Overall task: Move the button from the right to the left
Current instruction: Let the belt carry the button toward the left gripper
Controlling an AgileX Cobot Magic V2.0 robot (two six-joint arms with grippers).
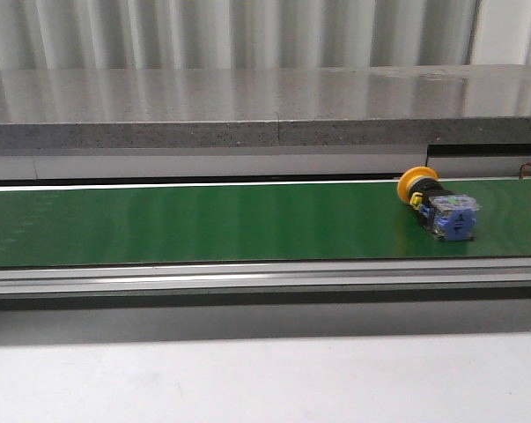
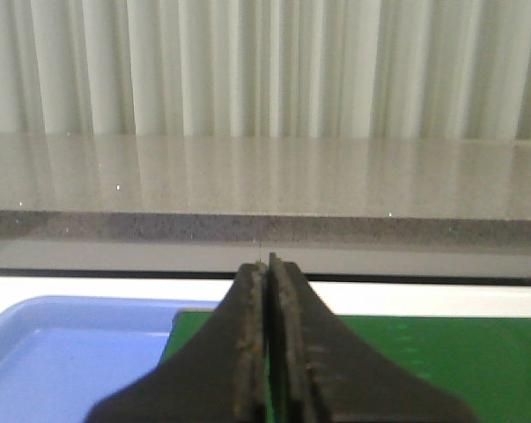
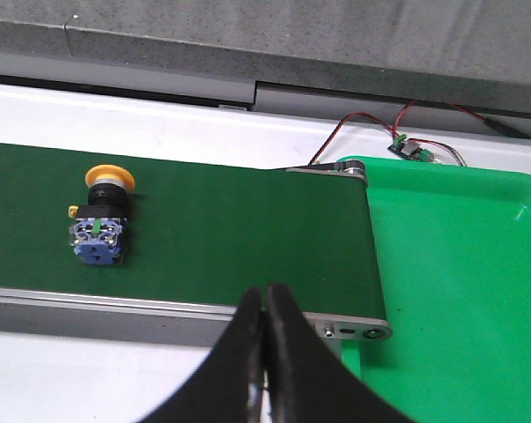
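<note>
Belt (image 1: 203,220): green, runs across the front view; its right end stops just beside a green tray (image 3: 459,264).
Blue tray (image 2: 62,361): sits at the belt's left end, seen in the left wrist view.
Left gripper (image 2: 267,264): jaws pressed together, holding nothing, above the junction of blue tray and belt.
Right gripper (image 3: 265,291): jaws closed, empty, at the belt's near edge, apart from the button.
Button (image 1: 439,204): lies on its side on the belt's right part, yellow cap toward the far edge.
Risk: a closed right gripper descending would knock the button aside; the round cap may let it roll off the belt.
</note>
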